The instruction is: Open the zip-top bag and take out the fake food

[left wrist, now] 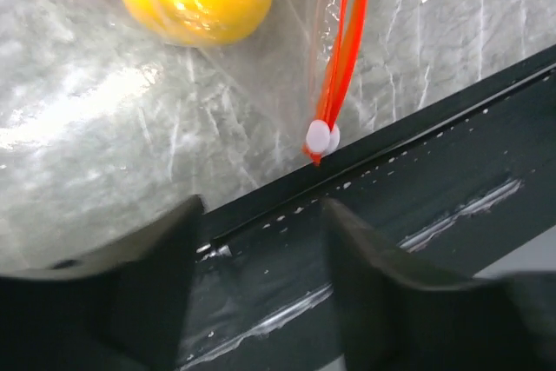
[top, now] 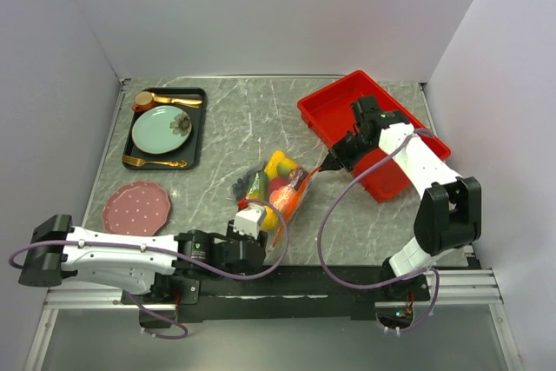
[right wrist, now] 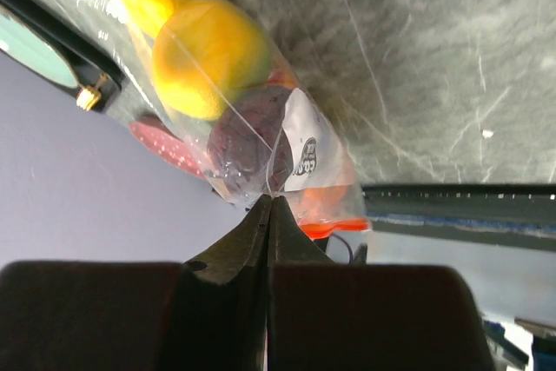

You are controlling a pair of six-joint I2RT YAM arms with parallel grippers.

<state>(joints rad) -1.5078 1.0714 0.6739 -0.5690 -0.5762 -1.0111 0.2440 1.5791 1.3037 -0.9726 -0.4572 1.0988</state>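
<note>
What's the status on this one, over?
Left tool open, empty, slider just ahead. Right tool shut on zip-top bag. Fake food inside. Nothing blocking.

The top camera sits above and behind the arm bases. It looks down from a middle distance and takes in the whole surface [top: 252, 119] and the bag [top: 282, 184] at its centre. The left wrist camera rides just behind the left tool [left wrist: 261, 210]. It sits low and close, facing down at the surface's near edge, the black rail [left wrist: 417, 197] and the bag's zip end. The right wrist camera looks along the right tool [right wrist: 269, 204], very near the bag, across the surface toward the green plate [right wrist: 26, 54]. All three views share the bag.
</note>
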